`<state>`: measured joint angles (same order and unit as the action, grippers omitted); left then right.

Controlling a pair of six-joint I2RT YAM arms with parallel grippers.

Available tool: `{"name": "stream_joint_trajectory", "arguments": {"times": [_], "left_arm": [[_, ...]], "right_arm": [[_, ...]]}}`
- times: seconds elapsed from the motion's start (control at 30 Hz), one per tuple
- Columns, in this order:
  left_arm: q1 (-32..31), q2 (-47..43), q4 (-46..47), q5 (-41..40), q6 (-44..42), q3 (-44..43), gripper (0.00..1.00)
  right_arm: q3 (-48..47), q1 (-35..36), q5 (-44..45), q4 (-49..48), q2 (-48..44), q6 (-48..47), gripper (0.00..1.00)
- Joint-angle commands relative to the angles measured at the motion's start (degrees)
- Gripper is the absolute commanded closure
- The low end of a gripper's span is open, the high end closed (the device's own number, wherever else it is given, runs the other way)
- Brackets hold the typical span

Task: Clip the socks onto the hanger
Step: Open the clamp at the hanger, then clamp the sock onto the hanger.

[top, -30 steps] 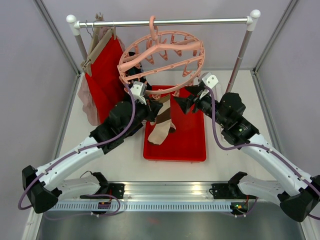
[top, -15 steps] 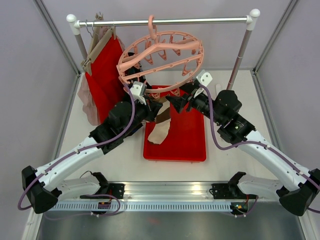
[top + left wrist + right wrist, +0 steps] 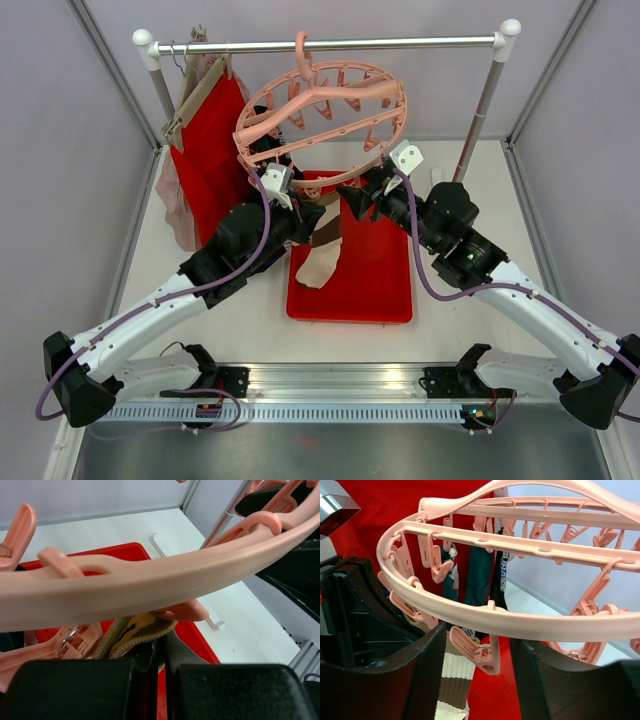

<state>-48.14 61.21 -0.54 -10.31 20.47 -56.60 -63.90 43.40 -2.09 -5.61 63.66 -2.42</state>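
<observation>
The pale-pink ring hanger (image 3: 320,105) hangs by its hook from the rail. My left gripper (image 3: 312,213) is shut on the cuff of a tan sock with brown and white stripes (image 3: 322,255), holding it up just under the ring's near rim; the sock dangles over the tray. In the left wrist view the cuff (image 3: 142,632) sits between the shut fingers (image 3: 162,652), right below a peg (image 3: 182,612). My right gripper (image 3: 477,667) is open, its fingers either side of a dangling clip peg (image 3: 480,650). A teal sock (image 3: 479,575) and a black sock (image 3: 500,577) hang clipped at the ring's far side.
A red tray (image 3: 375,285) lies under the hanger. A red cloth (image 3: 210,150) and a pink garment hang on wooden hangers at the rail's left end. The rail's posts (image 3: 480,115) stand at both sides, with grey walls close around.
My right gripper has moved left and up towards the ring, so a clip peg now lies between its open fingers. The left gripper has held the sock still.
</observation>
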Motion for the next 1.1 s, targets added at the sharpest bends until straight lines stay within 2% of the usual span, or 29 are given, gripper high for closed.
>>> {"name": "stream_joint_trajectory", "arguments": {"times": [0.0,0.03,0.2,0.3,0.4,0.5,0.63,0.8,1.07], "left_arm": [[-0.2,-0.57,0.89,0.55,-1.66,-1.94,0.98],[-0.2,-0.48,0.89,0.64,-1.66,-2.02,0.98],[-0.2,-0.48,0.89,0.9,-1.57,-2.02,0.98],[-0.2,-0.48,0.89,1.43,-1.83,-2.02,0.98],[-0.2,-0.39,1.67,2.83,-2.54,-1.41,0.98],[-0.2,-1.18,4.65,6.07,-4.2,0.6,0.98],[-0.2,-1.53,10.72,10.03,-7.45,4.21,0.98],[-0.2,-1.27,11.79,15.39,-11.24,4.22,0.98],[-0.2,-2.5,15.65,17.69,-12.12,5.88,0.98]], "right_arm": [[-2.37,0.46,1.74,-1.69,-0.55,-1.28,0.43],[-2.37,0.55,3.04,-1.69,-0.55,-1.36,0.48],[-2.54,0.72,3.23,-1.95,-0.55,-1.19,0.59],[-2.98,1.07,3.41,-1.16,-0.38,-1.1,0.72],[-3.07,1.34,4.02,-1.07,-0.46,-0.57,0.8],[-3.77,1.78,4.46,-0.37,-0.29,0.04,0.91],[-4.22,2.39,4.2,-0.02,-0.2,0.22,0.97],[-4.66,2.92,3.76,0.42,-0.29,0.04,0.98],[-5.18,2.92,2.26,1.03,-0.29,0.39,0.99]]}}
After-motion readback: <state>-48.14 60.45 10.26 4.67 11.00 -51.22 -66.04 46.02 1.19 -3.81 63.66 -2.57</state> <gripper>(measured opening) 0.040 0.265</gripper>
